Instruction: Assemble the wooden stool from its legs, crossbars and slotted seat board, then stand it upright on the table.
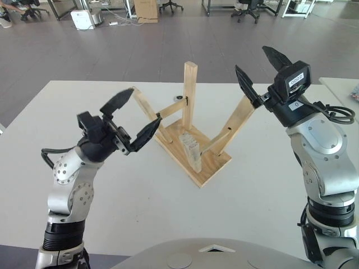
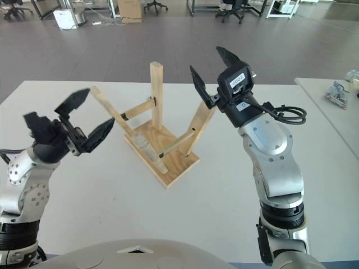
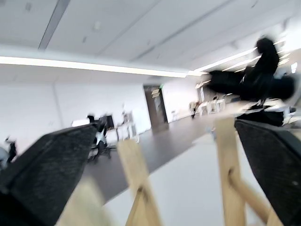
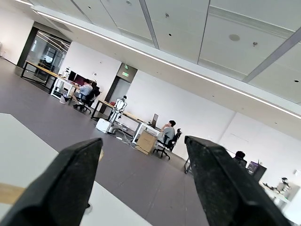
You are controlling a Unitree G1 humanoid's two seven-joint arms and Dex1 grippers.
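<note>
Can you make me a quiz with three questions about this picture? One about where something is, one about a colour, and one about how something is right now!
1. Where is the wooden stool?
A. On the table, between the two grippers
B. On the floor
C. On an office chair

2. What colour are the fingers on the left gripper and the right gripper?
A. Red
B. Black
C. Yellow

3. How is the stool placed?
A. Upright on its feet
B. In loose pieces
C. Upside down

Answers:
1. A: its seat board lies on the white tabletop, with one gripper on each side.
2. B: both pairs of fingers are black.
3. C: the seat board is flat on the table and the legs point up.
</note>
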